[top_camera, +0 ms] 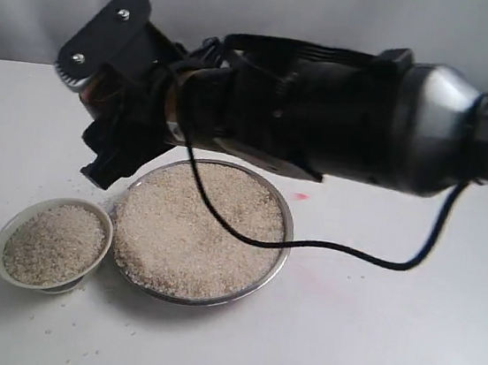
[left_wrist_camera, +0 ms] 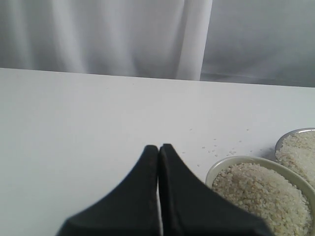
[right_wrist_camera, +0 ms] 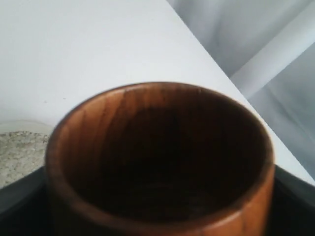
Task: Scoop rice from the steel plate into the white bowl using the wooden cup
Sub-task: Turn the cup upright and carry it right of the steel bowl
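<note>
My right gripper [top_camera: 106, 108] reaches across from the right and hangs above the gap between bowl and plate, shut on the wooden cup [right_wrist_camera: 162, 105]. The cup's dark inside faces the wrist camera and shows no rice. In the exterior view the gripper hides most of the cup. The white bowl [top_camera: 14, 224] sits at the left, heaped with rice [top_camera: 51, 243]. The steel plate [top_camera: 285, 250] touches it on the right, full of rice [top_camera: 198, 230]. My left gripper [left_wrist_camera: 158, 147] is shut on nothing, low over the table beside the bowl [left_wrist_camera: 219, 168].
Loose grains lie scattered on the white table around the bowl [top_camera: 73, 340]. A black cable [top_camera: 351, 251] droops from the right arm over the plate and back up to the arm. A small red mark [top_camera: 300, 197] lies behind the plate. A white curtain closes the back.
</note>
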### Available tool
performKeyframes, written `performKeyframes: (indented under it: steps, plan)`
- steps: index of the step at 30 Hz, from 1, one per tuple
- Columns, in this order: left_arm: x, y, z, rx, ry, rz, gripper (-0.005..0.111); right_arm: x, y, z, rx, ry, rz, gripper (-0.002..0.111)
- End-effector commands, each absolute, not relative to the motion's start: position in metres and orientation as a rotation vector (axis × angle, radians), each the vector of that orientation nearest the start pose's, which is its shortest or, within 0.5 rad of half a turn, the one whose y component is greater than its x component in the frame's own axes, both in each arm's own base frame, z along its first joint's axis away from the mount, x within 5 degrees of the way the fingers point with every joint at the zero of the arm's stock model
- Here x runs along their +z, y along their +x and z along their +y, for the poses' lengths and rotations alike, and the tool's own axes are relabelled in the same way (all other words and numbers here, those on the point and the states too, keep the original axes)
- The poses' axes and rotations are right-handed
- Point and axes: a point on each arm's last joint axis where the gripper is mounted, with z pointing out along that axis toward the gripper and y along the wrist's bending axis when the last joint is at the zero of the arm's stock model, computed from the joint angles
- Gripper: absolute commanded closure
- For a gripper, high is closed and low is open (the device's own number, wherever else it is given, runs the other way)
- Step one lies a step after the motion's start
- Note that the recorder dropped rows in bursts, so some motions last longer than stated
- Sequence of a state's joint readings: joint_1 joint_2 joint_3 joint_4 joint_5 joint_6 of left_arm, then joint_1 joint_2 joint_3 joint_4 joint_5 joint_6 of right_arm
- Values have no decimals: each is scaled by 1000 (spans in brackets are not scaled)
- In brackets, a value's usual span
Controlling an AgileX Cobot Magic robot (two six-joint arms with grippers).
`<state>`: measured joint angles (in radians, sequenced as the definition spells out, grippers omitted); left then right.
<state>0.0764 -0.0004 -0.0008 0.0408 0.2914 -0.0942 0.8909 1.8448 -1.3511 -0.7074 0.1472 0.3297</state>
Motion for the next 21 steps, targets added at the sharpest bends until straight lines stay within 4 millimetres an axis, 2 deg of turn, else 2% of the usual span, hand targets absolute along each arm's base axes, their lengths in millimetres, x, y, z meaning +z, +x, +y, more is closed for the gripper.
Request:
performKeyframes:
  steps: [1, 5, 9, 14, 19, 21]
  plan:
    - [188, 54, 5, 22, -118, 1763, 107, 273, 279, 297, 349, -1102, 1613, 108]
    - [188, 54, 5, 22, -118, 1763, 107, 277, 286, 258, 401, -950, 1556, 108]
    - [188, 54, 5, 22, -118, 1763, 107, 274, 292, 223, 362, -808, 1535, 108]
    - [188, 54, 5, 22, -118, 1763, 107, 260, 295, 196, 281, -703, 1538, 108]
    - [188, 54, 5, 22, -118, 1763, 107, 247, 288, 169, 274, -510, 1429, 108]
    - [188, 54, 5, 22, -118, 1763, 107, 241, 289, 155, 247, -428, 1451, 108]
